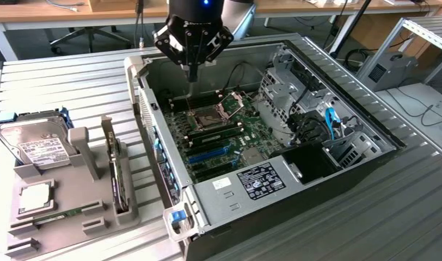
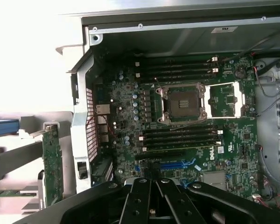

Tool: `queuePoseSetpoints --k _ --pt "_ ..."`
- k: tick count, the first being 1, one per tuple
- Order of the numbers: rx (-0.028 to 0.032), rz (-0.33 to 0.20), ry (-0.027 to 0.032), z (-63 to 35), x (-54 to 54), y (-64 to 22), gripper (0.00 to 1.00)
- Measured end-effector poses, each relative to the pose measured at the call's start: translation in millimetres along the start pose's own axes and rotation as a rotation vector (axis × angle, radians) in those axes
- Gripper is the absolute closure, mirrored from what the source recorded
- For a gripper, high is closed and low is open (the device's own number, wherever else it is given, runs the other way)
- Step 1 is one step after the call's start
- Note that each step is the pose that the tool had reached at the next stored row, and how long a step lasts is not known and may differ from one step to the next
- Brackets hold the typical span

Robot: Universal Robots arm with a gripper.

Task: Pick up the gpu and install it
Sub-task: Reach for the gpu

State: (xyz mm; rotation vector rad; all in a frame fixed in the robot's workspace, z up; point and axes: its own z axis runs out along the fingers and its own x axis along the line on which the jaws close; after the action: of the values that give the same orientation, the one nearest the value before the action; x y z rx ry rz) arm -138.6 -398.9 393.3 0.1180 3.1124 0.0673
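The gpu (image 1: 116,169) stands on edge in a slot of the grey holder (image 1: 83,157), at the exterior view's left of the open computer case (image 1: 145,92). Its green board edge (image 2: 52,163) also shows in the wrist view, outside the case wall. My gripper (image 1: 192,76) hangs over the back part of the case, above the motherboard (image 1: 232,136), well apart from the gpu. Its black fingers (image 2: 141,191) are shut together with nothing between them. They point down toward the blue expansion slots (image 2: 177,164).
On the grey holder lie a silver hard drive (image 1: 36,144), a processor chip (image 1: 34,197) and a narrow memory stick (image 1: 61,215). Inside the case are the processor socket (image 1: 206,117), drive cages (image 1: 290,92) and cables (image 1: 330,122). The ribbed metal table (image 1: 68,81) surrounds everything.
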Motion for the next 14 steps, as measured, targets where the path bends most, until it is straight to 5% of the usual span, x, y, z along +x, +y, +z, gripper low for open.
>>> queuePoseSetpoints --k 14 --pt "0.0005 0.000 -0.0001 -0.2 7.6 -0.6 0.89"
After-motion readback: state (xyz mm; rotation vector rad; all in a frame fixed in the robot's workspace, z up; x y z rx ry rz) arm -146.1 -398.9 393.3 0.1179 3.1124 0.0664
